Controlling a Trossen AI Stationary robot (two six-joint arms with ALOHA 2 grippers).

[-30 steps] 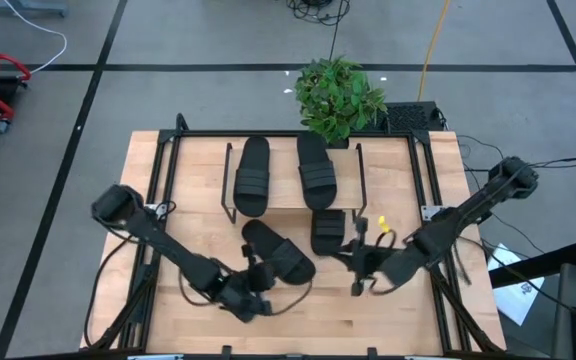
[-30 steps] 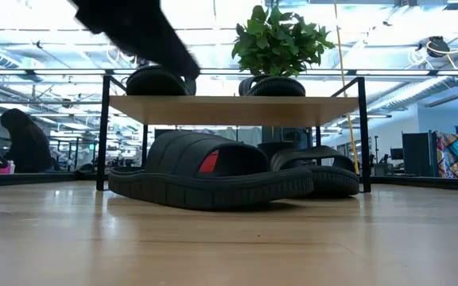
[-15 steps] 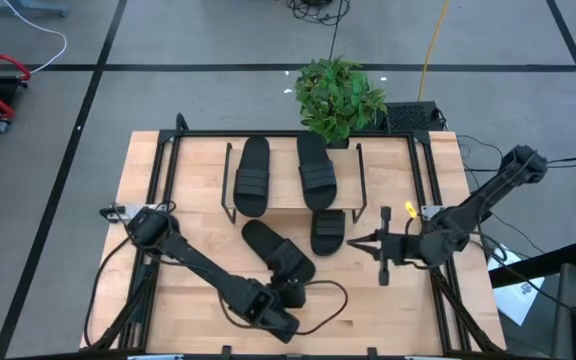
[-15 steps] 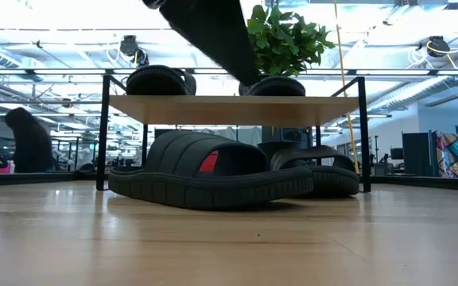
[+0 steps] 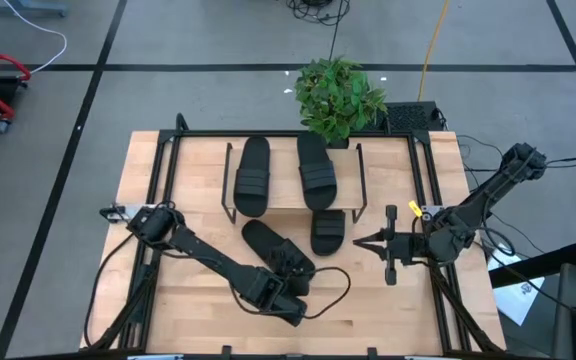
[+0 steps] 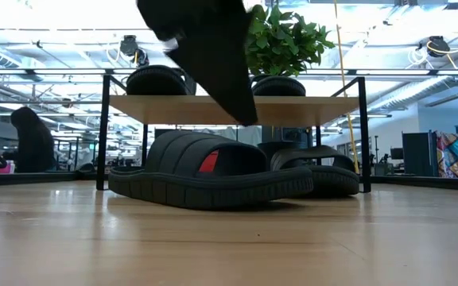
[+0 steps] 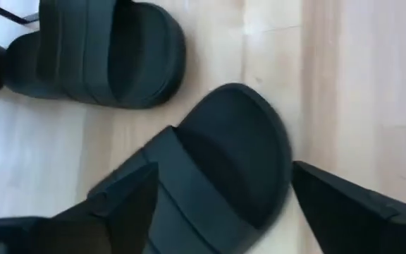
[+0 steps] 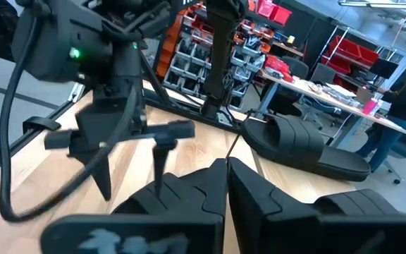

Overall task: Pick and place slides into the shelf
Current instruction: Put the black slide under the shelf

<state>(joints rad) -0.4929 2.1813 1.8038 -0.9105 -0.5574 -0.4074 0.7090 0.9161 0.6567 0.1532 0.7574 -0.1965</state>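
Left hand (image 7: 217, 204) spread apart astride the loose slide (image 7: 224, 169); right hand (image 8: 227, 185) together, near table edge (image 5: 468, 250).

arms: mine, both matte black, jointed | cables: black loops trailing (left one longest) | right arm (image 5: 488, 195): yellow tag | wrist: green LED

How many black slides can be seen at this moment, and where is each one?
4. Two lie side by side on the shelf top: left, right. One sits half under the shelf's front edge. One lies angled on the table, by the left hand.
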